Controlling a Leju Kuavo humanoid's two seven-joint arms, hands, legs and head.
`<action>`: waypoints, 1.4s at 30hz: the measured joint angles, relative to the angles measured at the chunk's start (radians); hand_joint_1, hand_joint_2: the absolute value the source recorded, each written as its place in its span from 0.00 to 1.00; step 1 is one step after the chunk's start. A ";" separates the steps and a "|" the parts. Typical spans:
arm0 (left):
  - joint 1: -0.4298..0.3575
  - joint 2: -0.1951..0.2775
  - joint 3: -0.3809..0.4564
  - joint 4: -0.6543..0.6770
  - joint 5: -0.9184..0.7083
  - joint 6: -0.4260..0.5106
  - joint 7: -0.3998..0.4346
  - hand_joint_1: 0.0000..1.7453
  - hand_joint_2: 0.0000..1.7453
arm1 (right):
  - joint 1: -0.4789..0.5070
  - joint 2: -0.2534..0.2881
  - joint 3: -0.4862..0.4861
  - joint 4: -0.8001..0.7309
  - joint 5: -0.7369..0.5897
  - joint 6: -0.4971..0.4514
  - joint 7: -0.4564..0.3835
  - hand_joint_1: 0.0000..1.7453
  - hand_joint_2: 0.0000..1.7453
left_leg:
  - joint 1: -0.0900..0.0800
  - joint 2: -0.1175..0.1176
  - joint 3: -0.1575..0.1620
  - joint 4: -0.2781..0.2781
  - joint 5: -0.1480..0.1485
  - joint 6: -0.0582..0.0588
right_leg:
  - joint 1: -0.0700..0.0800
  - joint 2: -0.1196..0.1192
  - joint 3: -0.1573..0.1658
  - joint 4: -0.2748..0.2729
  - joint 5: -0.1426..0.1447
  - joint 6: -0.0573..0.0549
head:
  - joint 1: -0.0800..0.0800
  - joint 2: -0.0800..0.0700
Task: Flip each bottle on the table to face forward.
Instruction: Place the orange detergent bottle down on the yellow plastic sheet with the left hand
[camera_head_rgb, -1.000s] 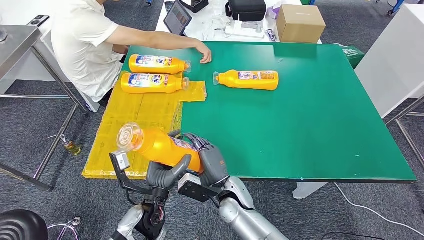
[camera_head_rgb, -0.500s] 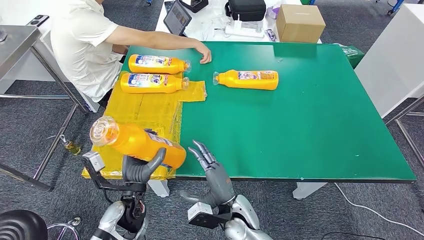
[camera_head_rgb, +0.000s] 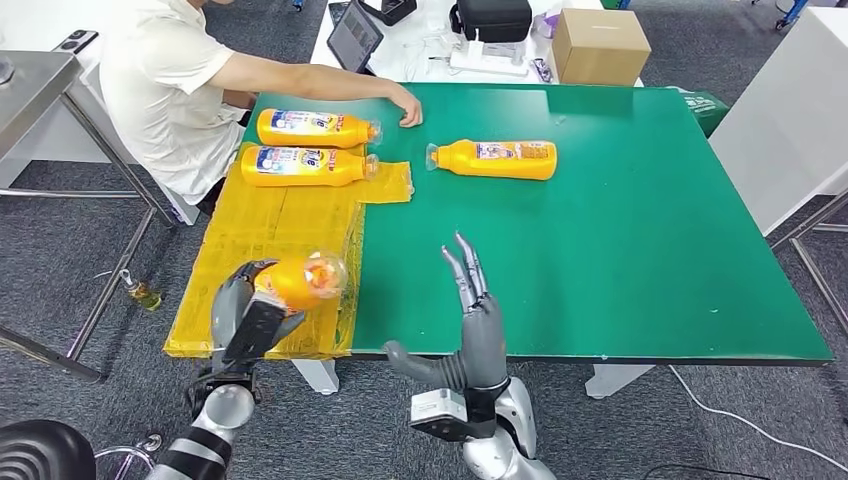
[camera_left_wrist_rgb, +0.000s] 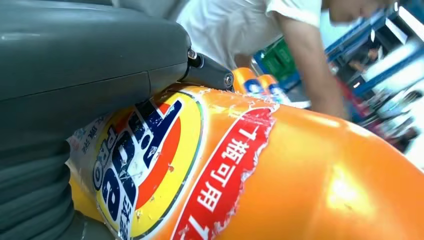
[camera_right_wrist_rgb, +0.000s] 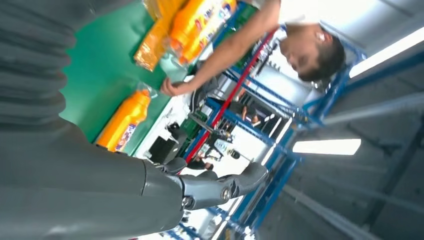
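Table edge: left robot hand holds bottle.

My left hand is raised at the left and my fingers grip a bottle. My right hand stands upright with fingers straight and apart, thumb out to the side, holding nothing.

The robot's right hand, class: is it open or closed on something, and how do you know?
Open. The right hand is raised over the green table's near edge with fingers straight and apart, holding nothing.
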 joint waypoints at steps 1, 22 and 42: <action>-0.020 0.012 -0.004 0.032 -0.058 -0.010 0.027 1.00 1.00 | 0.000 0.002 -0.002 -0.005 -0.010 0.000 0.000 0.00 0.00 | 0.000 0.000 0.000 0.000 0.000 0.000 | 0.000 0.000 0.000 0.000 0.000 0.000 | 0.000 0.000; -0.345 0.073 -0.049 0.444 -0.247 -0.381 0.109 0.00 1.00 | -0.001 0.008 0.013 -0.008 -0.130 0.000 0.000 0.00 0.00 | 0.000 0.000 0.007 0.000 0.001 0.000 | 0.000 0.000 0.008 0.001 0.000 -0.001 | 0.000 0.000; -0.359 0.084 -0.068 0.502 -0.319 -0.393 0.073 0.00 1.00 | -0.012 0.003 0.030 0.028 -0.166 0.000 0.000 0.00 0.00 | 0.000 0.000 0.007 0.000 0.001 0.000 | 0.000 0.000 0.008 0.001 0.000 0.000 | 0.000 0.000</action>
